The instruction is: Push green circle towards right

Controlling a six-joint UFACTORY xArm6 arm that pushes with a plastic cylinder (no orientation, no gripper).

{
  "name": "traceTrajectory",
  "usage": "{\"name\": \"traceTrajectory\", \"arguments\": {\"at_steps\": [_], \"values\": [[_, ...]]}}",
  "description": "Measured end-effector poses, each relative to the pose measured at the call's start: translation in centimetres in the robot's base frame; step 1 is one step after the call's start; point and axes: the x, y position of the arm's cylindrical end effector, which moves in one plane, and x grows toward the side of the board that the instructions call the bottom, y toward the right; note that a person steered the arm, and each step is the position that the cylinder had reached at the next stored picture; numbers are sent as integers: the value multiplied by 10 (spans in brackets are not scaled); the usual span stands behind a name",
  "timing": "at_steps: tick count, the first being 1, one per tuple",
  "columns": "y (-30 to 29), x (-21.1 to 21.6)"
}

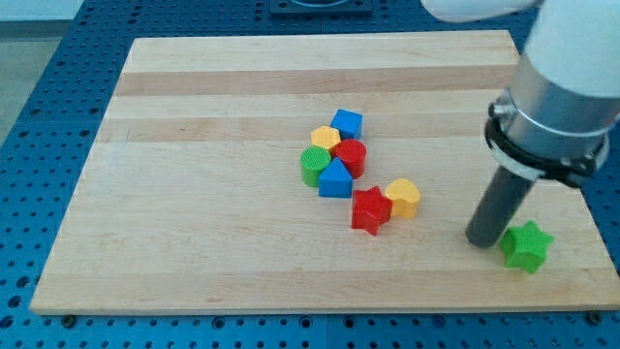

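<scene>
The green circle point(314, 167) lies near the middle of the wooden board point(194, 194), at the left end of a cluster of blocks. It touches a blue block point(336, 180) and sits next to a yellow block point(325, 139) and a red circle point(351, 157). My tip point(481, 238) rests on the board far to the view's right of the green circle, just left of a green star point(527, 246).
A blue cube point(347, 123) tops the cluster. A red star point(369, 209) and a yellow heart-like block point(403, 197) lie to the lower right of the cluster, between it and my tip. The arm's white body point(567, 68) overhangs the board's right edge.
</scene>
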Motion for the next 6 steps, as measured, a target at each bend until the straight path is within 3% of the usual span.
{"name": "traceTrajectory", "arguments": {"at_steps": [2, 6], "values": [[-5, -48], [-71, -37]]}}
